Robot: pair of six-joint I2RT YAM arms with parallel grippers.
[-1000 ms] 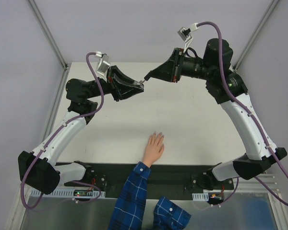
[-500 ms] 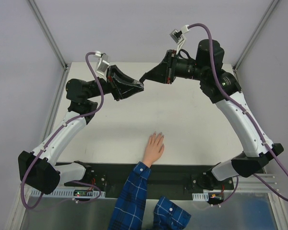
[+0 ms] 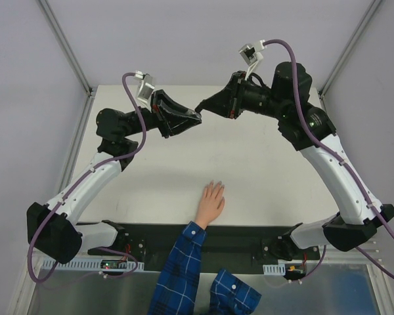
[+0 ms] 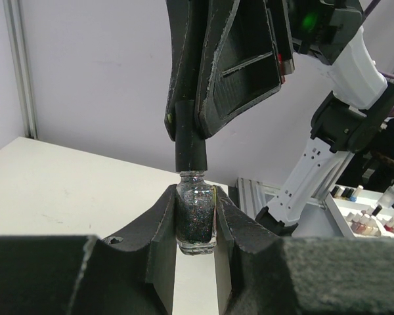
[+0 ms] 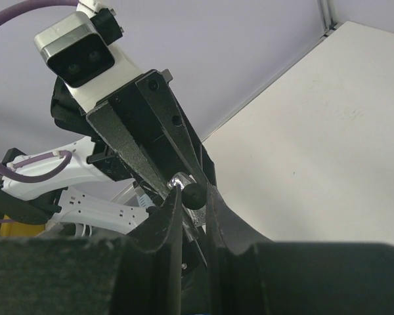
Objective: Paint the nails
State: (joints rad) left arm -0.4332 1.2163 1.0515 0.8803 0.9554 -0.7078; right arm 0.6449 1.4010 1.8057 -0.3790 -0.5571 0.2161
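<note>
A light-skinned hand (image 3: 211, 202) with a blue plaid sleeve lies flat on the table near the front edge; its nails (image 3: 214, 184) are too small to make out. High above the far half of the table, my left gripper (image 3: 196, 117) is shut on a small glitter polish bottle (image 4: 196, 218). My right gripper (image 3: 200, 106) meets it tip to tip and is shut on the bottle's black cap (image 4: 190, 146), which sits on the bottle's neck. In the right wrist view the cap (image 5: 194, 194) shows between my fingers, with the left gripper (image 5: 169, 178) behind it.
The white table (image 3: 262, 170) has metal frame posts at its far corners. A tray of small polish bottles (image 4: 368, 216) stands off to the side in the left wrist view. The arm bases sit on the black rail (image 3: 236, 239) at the near edge.
Both grippers, joined at the bottle, barely moved. The right arm's wrist swung back to the right. The hand has not moved.
</note>
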